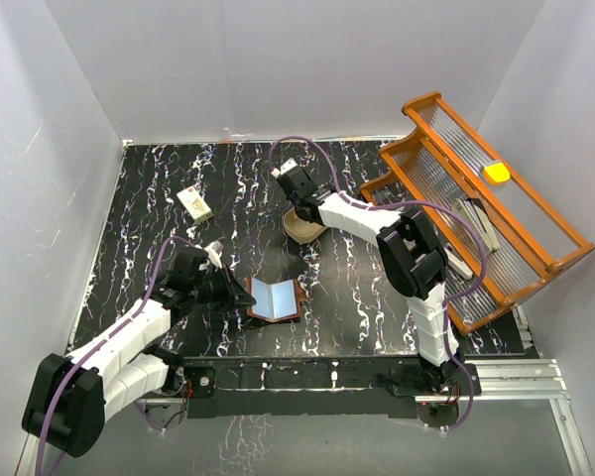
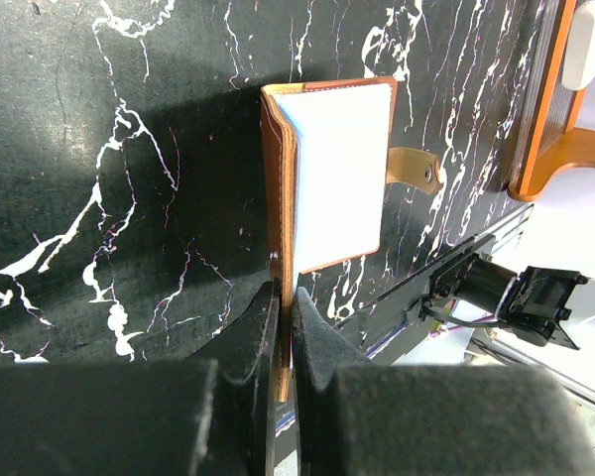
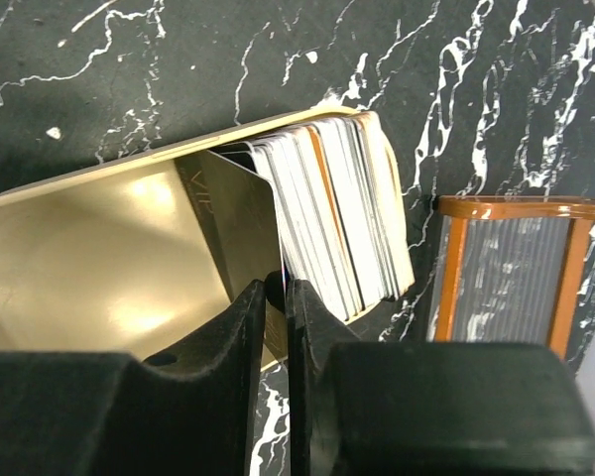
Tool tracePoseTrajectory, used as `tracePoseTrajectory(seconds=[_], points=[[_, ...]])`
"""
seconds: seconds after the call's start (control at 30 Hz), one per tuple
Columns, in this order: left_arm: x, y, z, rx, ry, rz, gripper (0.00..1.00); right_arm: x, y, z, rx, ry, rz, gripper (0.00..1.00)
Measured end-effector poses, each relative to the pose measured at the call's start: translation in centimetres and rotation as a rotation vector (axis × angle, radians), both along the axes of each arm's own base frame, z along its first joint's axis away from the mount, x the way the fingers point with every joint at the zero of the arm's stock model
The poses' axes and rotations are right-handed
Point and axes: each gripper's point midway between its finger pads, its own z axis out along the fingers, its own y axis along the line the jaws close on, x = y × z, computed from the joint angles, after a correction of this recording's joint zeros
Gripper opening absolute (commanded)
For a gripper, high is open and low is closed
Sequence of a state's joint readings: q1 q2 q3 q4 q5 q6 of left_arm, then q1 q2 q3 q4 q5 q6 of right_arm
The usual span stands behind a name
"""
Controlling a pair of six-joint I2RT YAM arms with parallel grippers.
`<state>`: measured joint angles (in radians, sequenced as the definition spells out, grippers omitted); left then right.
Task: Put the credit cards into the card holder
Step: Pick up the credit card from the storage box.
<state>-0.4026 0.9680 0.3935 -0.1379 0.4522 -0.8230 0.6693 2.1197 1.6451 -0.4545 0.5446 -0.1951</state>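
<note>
The card holder (image 1: 275,298) lies open on the black marbled table, brown leather outside and pale grey-blue lining (image 2: 339,169) facing up, with its snap strap (image 2: 417,169) sticking out to one side. My left gripper (image 2: 286,297) is shut on its upright leather flap at the near corner. The credit cards (image 3: 337,213) stand on edge as a stack at one end of a beige tray (image 3: 79,253). My right gripper (image 3: 278,286) is closing its fingers on the lower edge of the nearest card, a dark one (image 3: 236,213) that leans away from the stack. In the top view the right gripper (image 1: 297,196) hangs over the tray (image 1: 303,230).
A small cream block (image 1: 194,203) lies at the back left. An orange rack (image 1: 486,213) with ribbed clear panels leans at the right, close to the tray. Grey walls close in the table on three sides.
</note>
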Motion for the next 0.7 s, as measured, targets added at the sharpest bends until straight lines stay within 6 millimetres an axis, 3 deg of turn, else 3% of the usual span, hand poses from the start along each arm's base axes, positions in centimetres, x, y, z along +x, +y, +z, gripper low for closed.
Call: tracePoseTrajectory(seconds=[0.3, 0.7], points=[[0.0, 0.0, -0.1, 0.0, 0.005, 0.003, 0.0, -1.7, 0.9, 0.0, 0.082, 0.08, 0.025, 0.0], [0.7, -0.5, 0.5, -0.036, -0.003, 0.026, 0.0, -5.1, 2.3, 3.8, 0.239, 0.129, 0.002, 0.0]])
